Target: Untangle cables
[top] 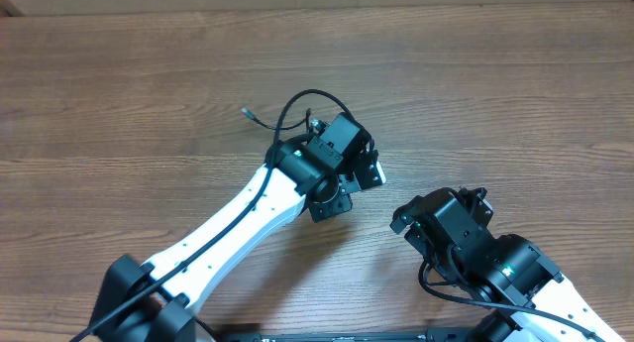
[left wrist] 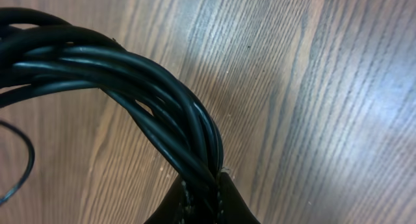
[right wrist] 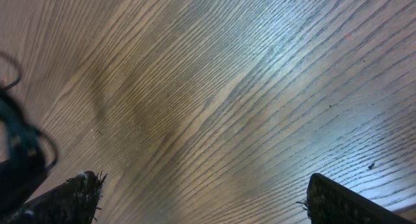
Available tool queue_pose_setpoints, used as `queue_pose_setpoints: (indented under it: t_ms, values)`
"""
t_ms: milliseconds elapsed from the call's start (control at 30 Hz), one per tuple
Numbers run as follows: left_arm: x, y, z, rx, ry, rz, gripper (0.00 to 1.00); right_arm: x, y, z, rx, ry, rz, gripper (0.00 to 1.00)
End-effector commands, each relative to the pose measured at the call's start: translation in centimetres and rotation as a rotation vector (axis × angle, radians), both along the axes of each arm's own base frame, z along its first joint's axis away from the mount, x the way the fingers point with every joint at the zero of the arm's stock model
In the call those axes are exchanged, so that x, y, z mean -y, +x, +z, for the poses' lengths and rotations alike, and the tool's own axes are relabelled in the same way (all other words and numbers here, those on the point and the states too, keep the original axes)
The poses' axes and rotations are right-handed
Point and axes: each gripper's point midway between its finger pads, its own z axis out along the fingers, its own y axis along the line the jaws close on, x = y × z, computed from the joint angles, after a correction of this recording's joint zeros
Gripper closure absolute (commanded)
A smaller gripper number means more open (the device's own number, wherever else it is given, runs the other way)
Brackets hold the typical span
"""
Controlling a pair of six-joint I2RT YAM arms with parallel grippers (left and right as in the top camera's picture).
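From above, the white left arm (top: pixel 238 218) runs from the lower left of the frame to the middle. The left hand (top: pixel 363 166) sits at its tip, mostly hidden under its own black housing, so this view does not show how far apart its fingers stand. A thin black loop of the cables (top: pixel 293 104) arches out just above and to the left of the hand. One small plug (top: pixel 246 112) hangs over the wooden bench (top: pixel 475 74) a little further left. The right hand (top: pixel 441 211) sits at the lower right, well apart from the cables, with nothing in it.

In the left wrist view, the left hand (left wrist: pixel 203 199) shows at the bottom edge, pressed together on the cables (left wrist: pixel 130 74). Several glossy black strands sweep as one thick bundle from the upper left down into the pinch. One thinner cord (left wrist: pixel 27 160) curves along the left edge. The bench (left wrist: pixel 312 87) fills the rest.

In the right wrist view, the right hand (right wrist: pixel 208 204) stands spread wide. One of its fingers (right wrist: pixel 71 197) is at the lower left and the other at the lower right. Only bare bench (right wrist: pixel 227 87) lies between them, and they touch nothing. A blurred dark shape (right wrist: pixel 19 156) at the left edge cannot be made out.
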Motion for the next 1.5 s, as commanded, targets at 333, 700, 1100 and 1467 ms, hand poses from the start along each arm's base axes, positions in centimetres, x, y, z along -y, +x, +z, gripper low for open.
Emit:
queue_pose_setpoints:
  t_ms: [333,700,1100,1467]
  values:
    - [1.8,4.6,-4.6,0.098,0.069,-0.046,0.7,0.1,0.0,-0.1,-0.002,0.007,-0.01,0.0]
    - [2.1,7.1,-1.6,0.206,0.072,0.046,0.0,-0.2,0.3,0.1,0.01,0.016,-0.01,0.0]
    - [0.4,7.5,7.5,0.163,-0.102,0.484,0.0,0.3,0.1,1.8,0.081,0.059,-0.016,0.0]
    - [0.9,4.9,5.7,-0.131,-0.328,1.052,0.0,4.1,-0.2,5.2,0.277,0.039,-0.102,0.0]
